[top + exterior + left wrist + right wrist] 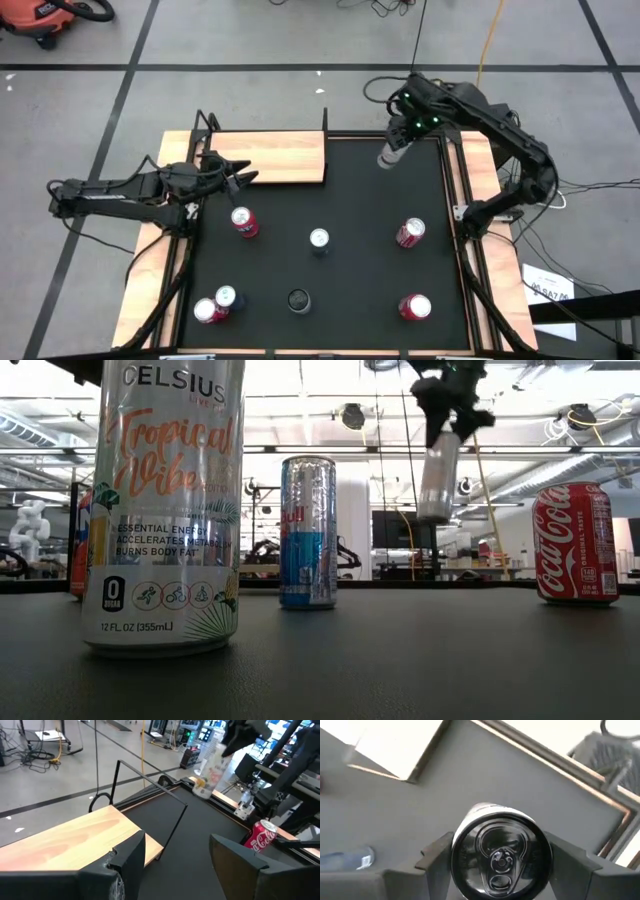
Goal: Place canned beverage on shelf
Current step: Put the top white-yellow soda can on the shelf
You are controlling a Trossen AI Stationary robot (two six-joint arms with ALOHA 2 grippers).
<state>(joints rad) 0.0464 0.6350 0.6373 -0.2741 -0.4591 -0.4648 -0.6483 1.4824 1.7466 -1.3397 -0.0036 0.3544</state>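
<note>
Gripping a pale slim can, the right gripper is seen raised above the far right part of the black mat, its fingers closed on the can just under the rim. In the right wrist view the can top is framed between the two fingers, pull tab uppermost. In the low view the can is seen hanging clear of the mat, upright or nearly so, under the gripper.

Shelf: laid flat at the far left of the mat, nothing on its board; black rail standing along its edge. The held can is well apart from it, to its right.

Left gripper: held low by the shelf's near left corner, fingers spread wide, nothing between them.

On the mat, all upright:
- red can near the left gripper
- blue-and-silver can at centre, also noted in the low view
- red cola can right of centre
- second red can at near right
- dark-topped can at near centre
- red can and blue can touching or just beside each other at near left; which it is cannot be told
</note>
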